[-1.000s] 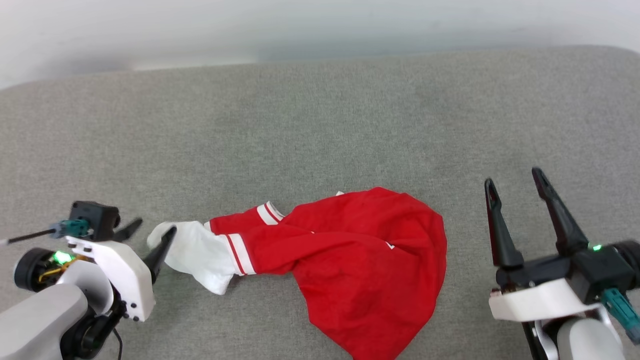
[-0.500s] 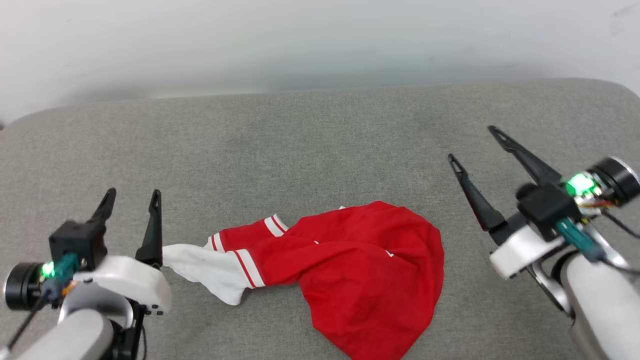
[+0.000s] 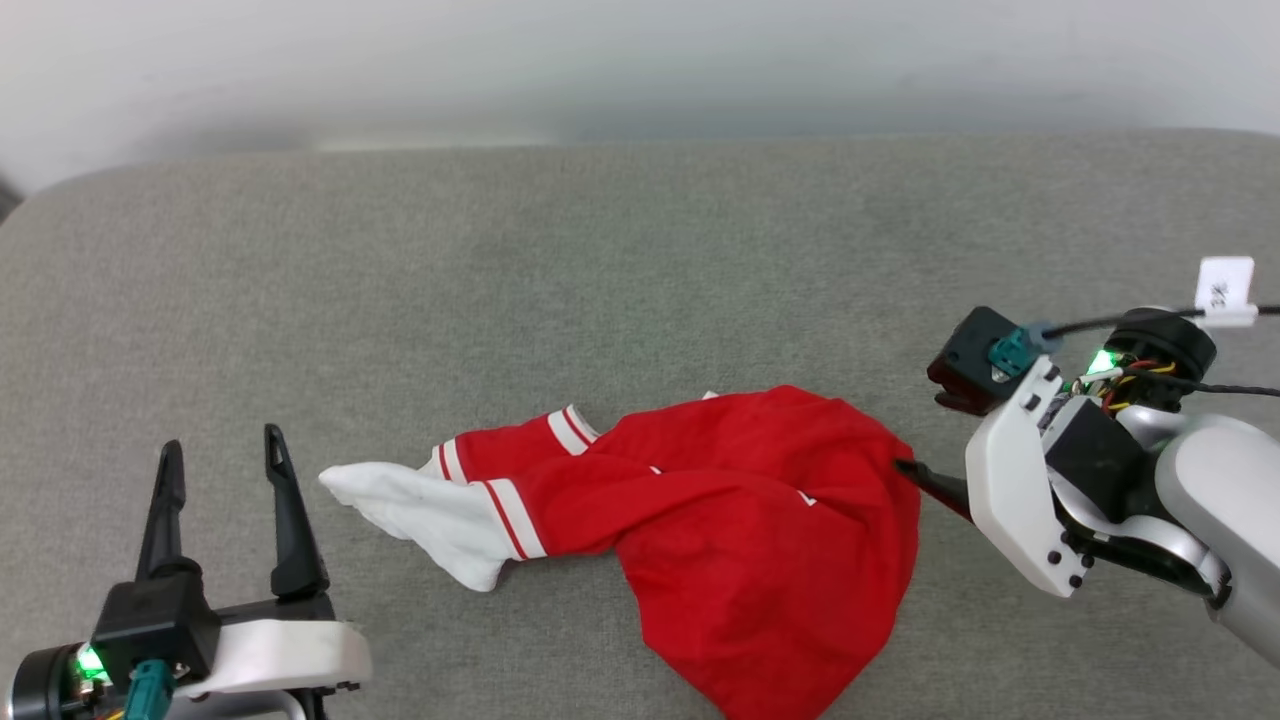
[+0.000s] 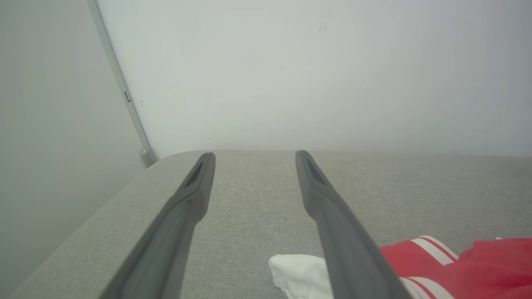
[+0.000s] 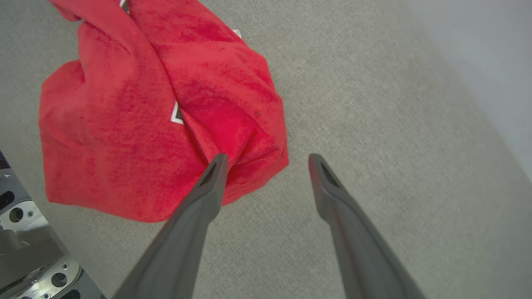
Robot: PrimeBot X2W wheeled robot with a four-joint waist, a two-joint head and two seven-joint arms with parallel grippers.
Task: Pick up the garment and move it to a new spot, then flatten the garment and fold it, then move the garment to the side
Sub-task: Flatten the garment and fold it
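Presently: left gripper [image 3: 221, 440], open and empty, idle by the cushion's [image 3: 640, 250] near-left corner. Garment [image 3: 740, 540], crumpled, mid-cushion toward the near edge. Right gripper [image 5: 268, 158], open, one finger at the garment's right edge, likely lining up a pinch.

I see a grey woven surface [image 3: 620, 260] with rounded far corners, and a plain pale wall [image 3: 640, 60] stands behind it. In my left wrist view, a thin grey strip [image 4: 118, 83] runs down that wall and ends beside one rounded corner.
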